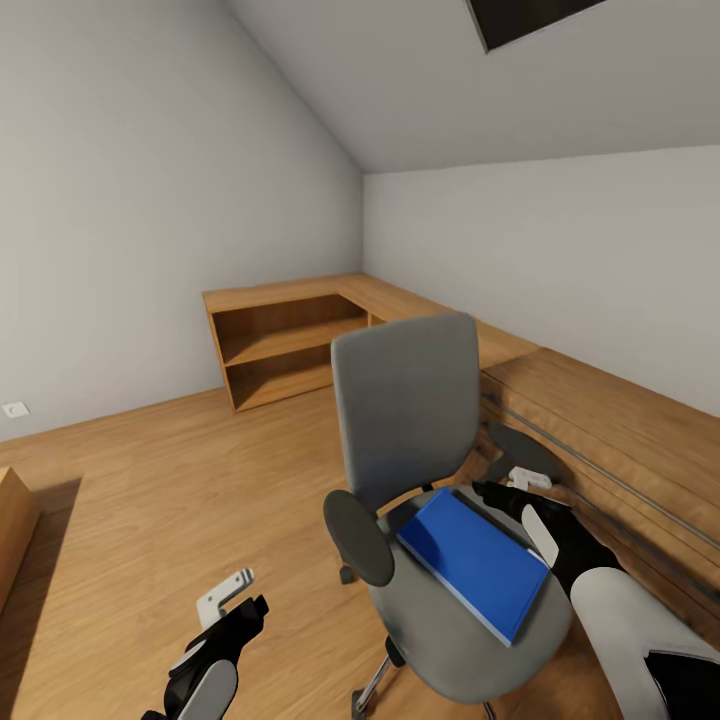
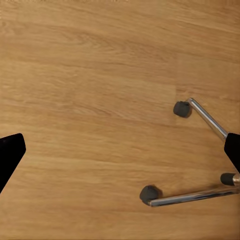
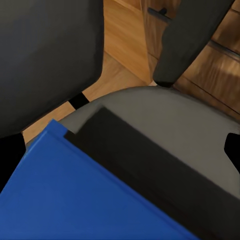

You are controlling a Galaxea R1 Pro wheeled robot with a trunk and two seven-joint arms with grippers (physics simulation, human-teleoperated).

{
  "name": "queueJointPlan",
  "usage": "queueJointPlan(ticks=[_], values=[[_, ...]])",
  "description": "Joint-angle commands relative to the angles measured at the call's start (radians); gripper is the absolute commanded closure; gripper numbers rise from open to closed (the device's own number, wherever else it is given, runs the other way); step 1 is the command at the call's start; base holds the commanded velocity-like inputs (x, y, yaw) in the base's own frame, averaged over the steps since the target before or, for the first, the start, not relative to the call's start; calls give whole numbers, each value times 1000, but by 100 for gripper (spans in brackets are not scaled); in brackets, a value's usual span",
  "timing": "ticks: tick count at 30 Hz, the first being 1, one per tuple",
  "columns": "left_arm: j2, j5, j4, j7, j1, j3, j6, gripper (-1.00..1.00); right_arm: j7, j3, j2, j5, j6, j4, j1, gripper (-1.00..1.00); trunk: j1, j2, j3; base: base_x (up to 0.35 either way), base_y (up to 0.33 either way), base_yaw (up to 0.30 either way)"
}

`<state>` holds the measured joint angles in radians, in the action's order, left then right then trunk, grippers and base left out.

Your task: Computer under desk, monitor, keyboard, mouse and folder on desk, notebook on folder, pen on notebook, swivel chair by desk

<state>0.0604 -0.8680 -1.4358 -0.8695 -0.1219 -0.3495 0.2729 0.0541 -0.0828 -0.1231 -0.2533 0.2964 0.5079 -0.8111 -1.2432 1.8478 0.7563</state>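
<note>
Two grippers in play. Right gripper (image 1: 522, 481) sits at the far right edge of the swivel chair (image 1: 405, 400) seat, just beside the far corner of the folder (image 1: 473, 560); its jaws look spread, with black tips at opposite edges of the right wrist view and nothing between them but seat and folder. Not touching the folder as far as can be told. Left gripper (image 1: 232, 598) hangs low on the near left over bare floor (image 1: 150, 480); its tips also sit wide apart in the left wrist view, so released and empty.

Folder lies flat on the seat, skewed, one corner toward the backrest, its near corner close to the seat's front edge.

Step in hand, as judged: picking the folder off the chair, approach stage, grasp not yet made. Next move likely calls for dropping the right jaws onto a free edge of the folder, since it lies flush on padding and offers little to pinch; an overhanging corner would be the better target. Chair is on castors, so a sideways push may roll it.

Materials: folder is rigid, glossy blue, white page edges. Seat and tall back are matte grey padding, armrests black ovals, base chrome spokes. Floor is wood plank; wooden shelving (image 1: 285, 345) stands along the far wall.
</note>
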Motion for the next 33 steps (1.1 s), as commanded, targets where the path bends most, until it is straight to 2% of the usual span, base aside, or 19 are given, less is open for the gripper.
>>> queueJointPlan(ticks=[1,33], values=[[1,-3,-1,-7,-1,-2,0,-100,4,-5,0,-3,6,1,0,-100,-4,8,4,0,0,0],[1,-3,-2,-6,-1,-5,-17,-100,4,-4,0,-2,5,1,0,-100,-127,232,104,0,0,0]])
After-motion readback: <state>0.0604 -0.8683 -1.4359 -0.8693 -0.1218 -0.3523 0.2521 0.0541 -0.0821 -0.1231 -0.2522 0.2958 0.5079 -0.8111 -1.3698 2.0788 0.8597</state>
